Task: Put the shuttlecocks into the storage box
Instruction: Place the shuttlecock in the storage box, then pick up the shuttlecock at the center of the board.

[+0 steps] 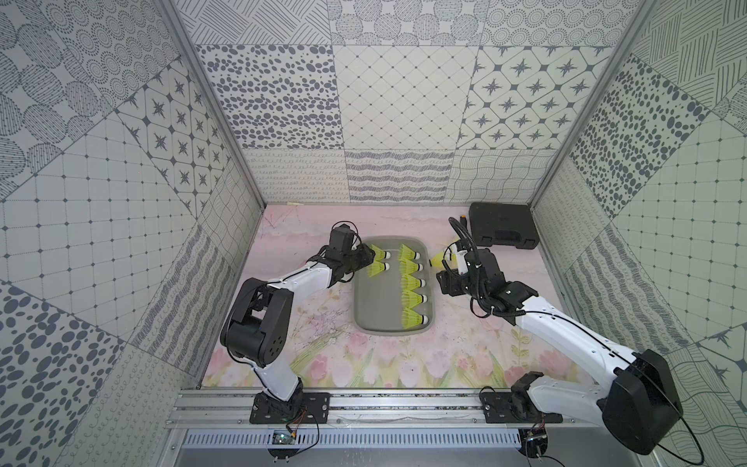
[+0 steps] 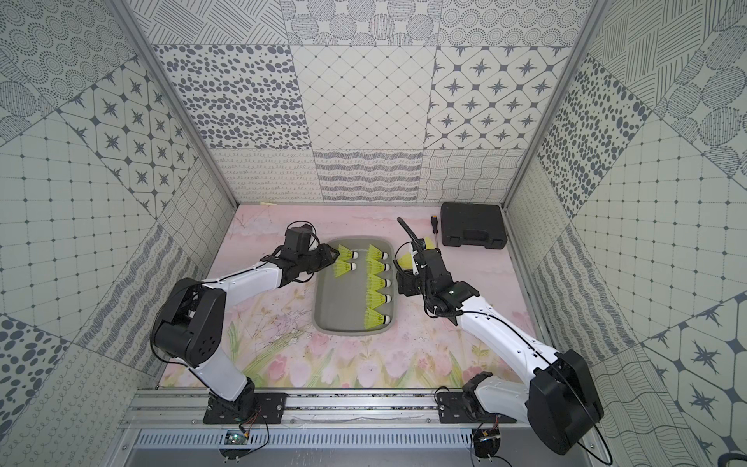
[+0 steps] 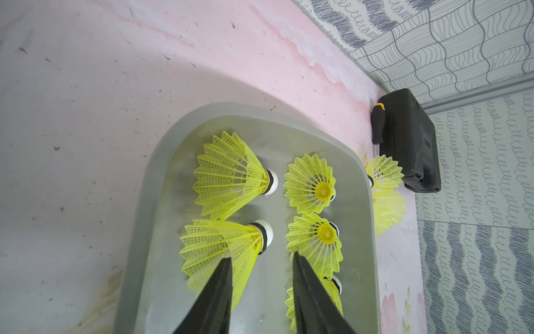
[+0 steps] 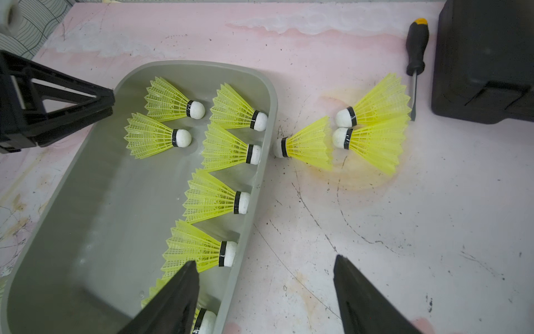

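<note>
The grey storage box (image 1: 372,299) (image 2: 331,299) lies mid-table with several yellow-green shuttlecocks in it: two by its left wall (image 4: 173,101) (image 4: 156,136), the others in a row along its right wall (image 1: 412,283). Three more shuttlecocks (image 4: 312,144) (image 4: 378,101) (image 4: 372,147) lie on the mat just right of the box. My left gripper (image 1: 371,258) (image 3: 262,256) is open above the nearer left shuttlecock (image 3: 219,248), which rests on the box floor. My right gripper (image 4: 265,260) (image 1: 442,281) is open and empty, held well above the table just right of the box.
A black hard case (image 1: 503,224) (image 4: 485,57) stands at the back right corner. A screwdriver (image 2: 435,228) (image 4: 416,57) lies beside it, close to the loose shuttlecocks. Patterned walls enclose the table on three sides.
</note>
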`<state>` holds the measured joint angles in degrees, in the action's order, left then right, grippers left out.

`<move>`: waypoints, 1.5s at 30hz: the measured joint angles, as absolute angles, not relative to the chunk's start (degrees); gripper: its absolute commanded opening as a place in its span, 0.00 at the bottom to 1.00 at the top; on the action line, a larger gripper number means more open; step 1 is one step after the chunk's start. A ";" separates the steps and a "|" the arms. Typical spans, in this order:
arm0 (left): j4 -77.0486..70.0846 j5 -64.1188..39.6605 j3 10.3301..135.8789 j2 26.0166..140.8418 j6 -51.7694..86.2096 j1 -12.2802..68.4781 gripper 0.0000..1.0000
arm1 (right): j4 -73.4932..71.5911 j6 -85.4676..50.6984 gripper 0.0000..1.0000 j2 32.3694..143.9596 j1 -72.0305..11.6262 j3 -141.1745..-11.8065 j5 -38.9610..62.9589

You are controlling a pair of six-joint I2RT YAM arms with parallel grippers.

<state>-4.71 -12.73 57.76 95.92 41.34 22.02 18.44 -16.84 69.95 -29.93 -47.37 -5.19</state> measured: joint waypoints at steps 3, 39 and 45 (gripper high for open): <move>-3.36 -12.40 56.77 92.51 40.27 21.89 0.40 | 19.05 -18.17 0.72 72.42 -28.05 -48.73 -2.94; 15.88 -10.11 51.99 69.82 30.92 20.25 0.42 | 14.37 -54.35 0.55 94.21 -17.98 -58.57 -8.25; 15.88 -10.17 51.75 69.87 30.92 20.25 0.42 | 13.13 -62.26 0.55 96.92 -17.96 -59.61 -10.22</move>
<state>15.88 -10.17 51.75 69.87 30.92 20.25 13.13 -62.26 96.92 -17.96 -59.61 -10.22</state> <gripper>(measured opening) 0.420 0.553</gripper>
